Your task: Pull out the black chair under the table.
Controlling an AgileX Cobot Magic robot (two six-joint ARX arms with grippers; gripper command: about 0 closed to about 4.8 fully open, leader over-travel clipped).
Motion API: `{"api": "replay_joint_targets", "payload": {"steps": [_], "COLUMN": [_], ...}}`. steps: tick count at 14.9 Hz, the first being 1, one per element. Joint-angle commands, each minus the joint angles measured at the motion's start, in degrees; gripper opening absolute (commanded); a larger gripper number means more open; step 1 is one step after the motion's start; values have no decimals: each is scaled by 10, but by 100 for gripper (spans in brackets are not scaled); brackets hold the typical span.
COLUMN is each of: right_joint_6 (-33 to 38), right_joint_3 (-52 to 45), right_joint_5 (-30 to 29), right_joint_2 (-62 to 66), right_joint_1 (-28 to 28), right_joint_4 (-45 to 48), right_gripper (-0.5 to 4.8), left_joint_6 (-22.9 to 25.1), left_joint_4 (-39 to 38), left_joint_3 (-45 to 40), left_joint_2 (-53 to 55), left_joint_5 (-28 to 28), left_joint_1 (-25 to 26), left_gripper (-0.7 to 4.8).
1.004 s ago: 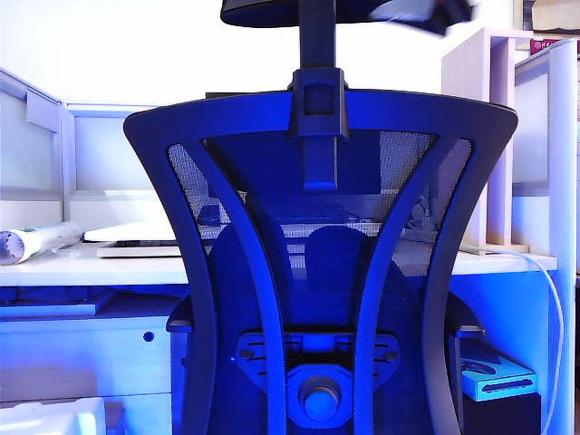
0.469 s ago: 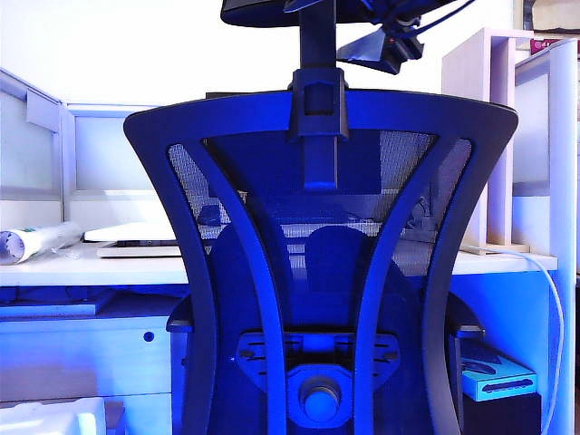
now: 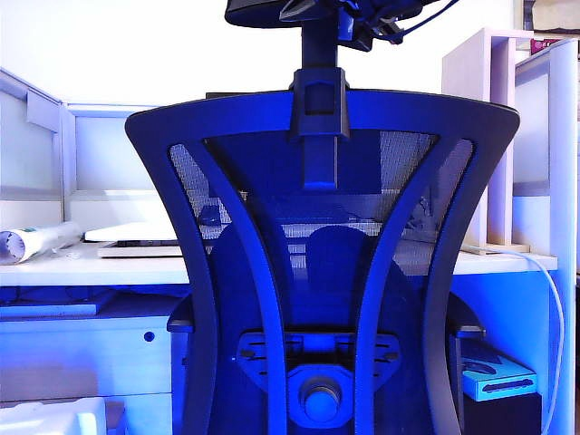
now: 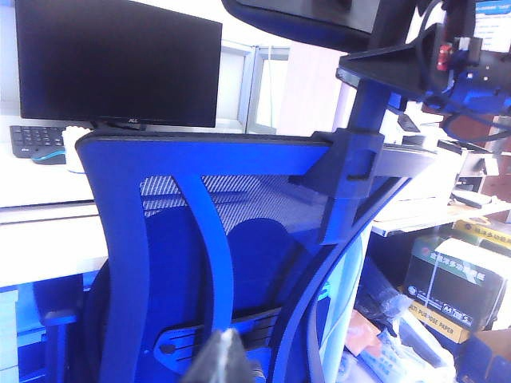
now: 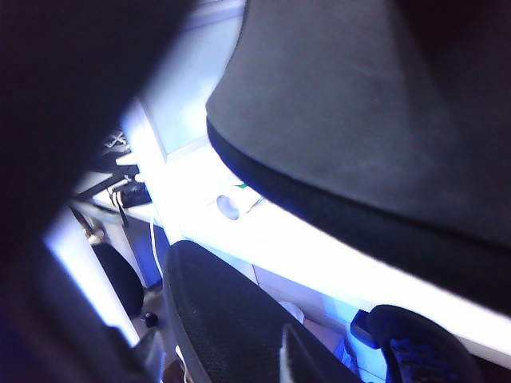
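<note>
The black chair (image 3: pixel 317 272) fills the exterior view, its mesh back in an hourglass frame, pushed against the white table (image 3: pixel 91 267). At the top, my right gripper (image 3: pixel 362 23) sits against the right side of the headrest (image 3: pixel 263 11). In the right wrist view the headrest (image 5: pixel 359 120) looms close. The right gripper (image 5: pixel 222 355) has its fingers (image 5: pixel 289 359) apart with a black padded chair surface between them. Whether they press on it is unclear. My left gripper (image 4: pixel 227 351) hangs shut and empty behind the chair back (image 4: pixel 160 239), apart from it.
A dark monitor (image 4: pixel 120 60) and a keyboard (image 4: pixel 36 137) stand on the table. A tall white shelf unit (image 3: pixel 494 136) rises at the right, with a blue box (image 3: pixel 497 376) below it. Cardboard cartons (image 4: pixel 455 279) crowd the floor to the chair's right. A paper roll (image 3: pixel 36 243) lies at the left.
My right gripper has come in from the upper right to the headrest, and its jaws have narrowed. The chair and the left arm have not visibly moved.
</note>
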Motion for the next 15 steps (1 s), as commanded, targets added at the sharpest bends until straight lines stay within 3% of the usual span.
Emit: {"api": "replay_joint_targets", "payload": {"steps": [1,15], "right_joint_6": [85,49], "right_joint_3": [2,2], "right_joint_5": [11,27], "right_joint_2": [-10,-194], "right_joint_1": [6,91], "right_joint_4": [-9,-194], "right_gripper": [-9,-9], "left_joint_6": [-1,3], "left_joint_4": [7,-8], "left_joint_3": [0,0], "left_joint_2": [0,0], "left_joint_5": [-1,-2], "left_joint_1": [1,1], "left_gripper": [-5,-5]}}
